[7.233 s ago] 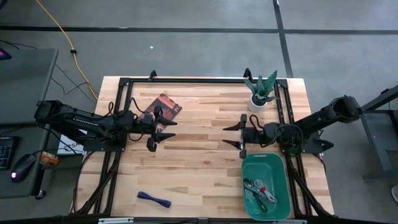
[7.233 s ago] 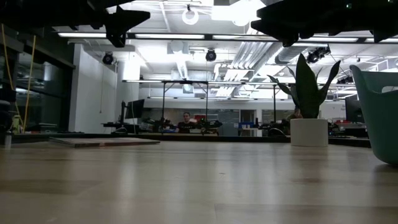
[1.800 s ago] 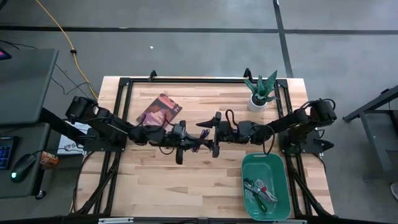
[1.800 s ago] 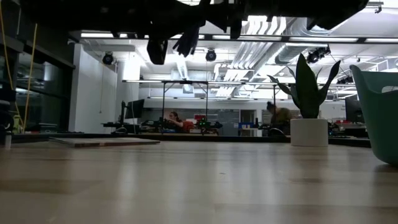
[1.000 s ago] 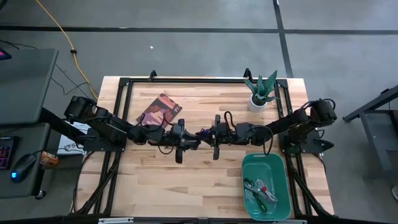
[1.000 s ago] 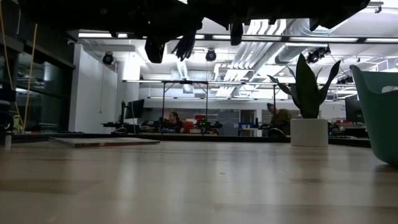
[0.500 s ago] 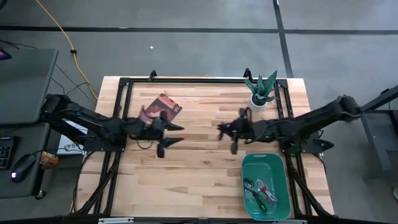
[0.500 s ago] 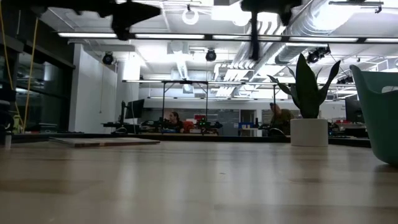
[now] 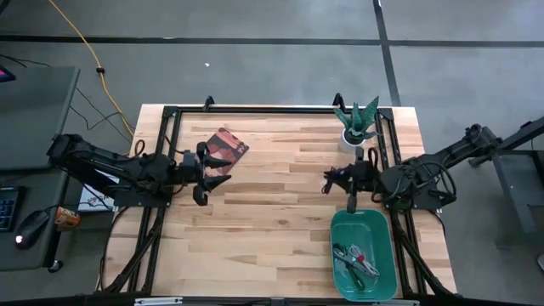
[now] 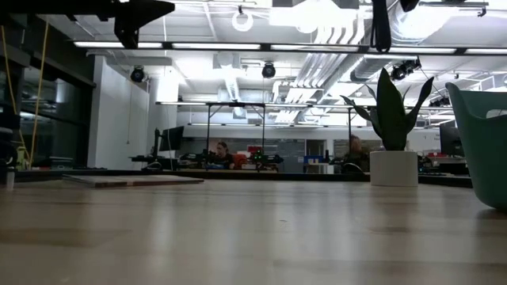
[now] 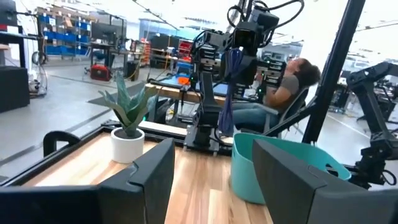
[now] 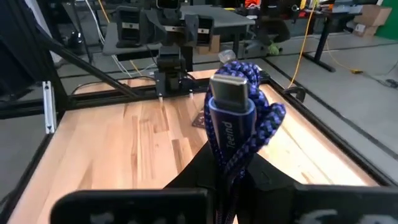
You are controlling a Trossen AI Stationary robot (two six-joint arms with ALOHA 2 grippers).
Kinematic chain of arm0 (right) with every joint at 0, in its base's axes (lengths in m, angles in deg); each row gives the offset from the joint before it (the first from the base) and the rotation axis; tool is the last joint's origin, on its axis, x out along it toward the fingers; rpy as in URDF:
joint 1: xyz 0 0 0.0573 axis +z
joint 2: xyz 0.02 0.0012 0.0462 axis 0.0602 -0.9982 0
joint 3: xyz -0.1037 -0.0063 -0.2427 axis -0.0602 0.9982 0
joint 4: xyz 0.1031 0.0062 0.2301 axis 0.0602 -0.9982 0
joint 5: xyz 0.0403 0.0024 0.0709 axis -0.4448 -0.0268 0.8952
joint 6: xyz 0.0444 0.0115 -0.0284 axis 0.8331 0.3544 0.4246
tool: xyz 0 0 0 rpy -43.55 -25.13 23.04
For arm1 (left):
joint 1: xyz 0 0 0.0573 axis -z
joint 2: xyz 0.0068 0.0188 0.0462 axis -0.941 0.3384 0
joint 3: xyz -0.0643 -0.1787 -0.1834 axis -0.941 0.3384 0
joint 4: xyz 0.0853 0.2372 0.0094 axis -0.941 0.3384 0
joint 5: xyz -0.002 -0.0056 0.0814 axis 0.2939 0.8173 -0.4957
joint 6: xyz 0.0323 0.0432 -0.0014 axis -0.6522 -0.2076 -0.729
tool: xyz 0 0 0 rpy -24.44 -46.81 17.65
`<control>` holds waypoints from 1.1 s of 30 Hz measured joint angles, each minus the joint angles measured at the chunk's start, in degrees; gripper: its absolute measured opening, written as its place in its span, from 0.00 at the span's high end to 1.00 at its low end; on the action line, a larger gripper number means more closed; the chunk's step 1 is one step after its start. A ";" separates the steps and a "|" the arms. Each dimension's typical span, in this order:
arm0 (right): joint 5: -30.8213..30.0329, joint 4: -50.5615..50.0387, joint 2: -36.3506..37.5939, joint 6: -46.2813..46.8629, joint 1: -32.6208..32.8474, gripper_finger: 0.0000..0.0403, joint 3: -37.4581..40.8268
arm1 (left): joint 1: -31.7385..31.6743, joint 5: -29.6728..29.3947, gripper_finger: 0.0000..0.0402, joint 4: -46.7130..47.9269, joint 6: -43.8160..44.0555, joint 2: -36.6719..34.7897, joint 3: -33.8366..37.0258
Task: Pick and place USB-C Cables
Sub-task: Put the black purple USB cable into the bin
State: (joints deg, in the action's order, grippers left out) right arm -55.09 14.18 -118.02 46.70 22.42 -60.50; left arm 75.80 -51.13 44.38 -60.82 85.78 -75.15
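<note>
My right gripper hangs over the table's right half, just beyond the far rim of the green bin, and is shut on the dark blue USB-C cable. The cable shows as a dark strip in the high view. Several other cable bundles lie in the bin. My left gripper stands open and holds nothing at the table's left, beside the brown-red booklet. My right gripper pinches the blue cable bundle between its two fingers at the bundle's lower part, several strands together. The silver plug end sticks out past the fingertips. The cable is lifted clear of the table.
A potted plant stands at the far right of the table, close to my right arm. A black frame runs around the table top. People sit in the room beyond.
The two grippers were together at the table's middle with the blue cable between them. My left gripper has opened, let go and drawn back toward the left edge. My right gripper has carried the cable toward the right edge, up to the bin.
</note>
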 joint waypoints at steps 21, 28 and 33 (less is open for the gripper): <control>12.06 -56.07 -21.82 50.95 20.63 0.99 -32.53 | 0.00 -0.45 0.52 2.37 0.04 0.15 0.00; 16.79 -56.55 -29.42 60.60 22.78 0.99 -31.38 | 0.00 -0.45 0.51 2.47 0.04 0.15 0.00; 24.21 -50.80 -32.60 64.99 23.83 0.99 -23.17 | 0.00 -0.45 0.51 2.47 -0.79 0.15 0.00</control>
State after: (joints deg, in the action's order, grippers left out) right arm -30.88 -36.62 -150.61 111.68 46.25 -83.67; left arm 75.80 -51.58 46.85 -61.61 85.93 -75.15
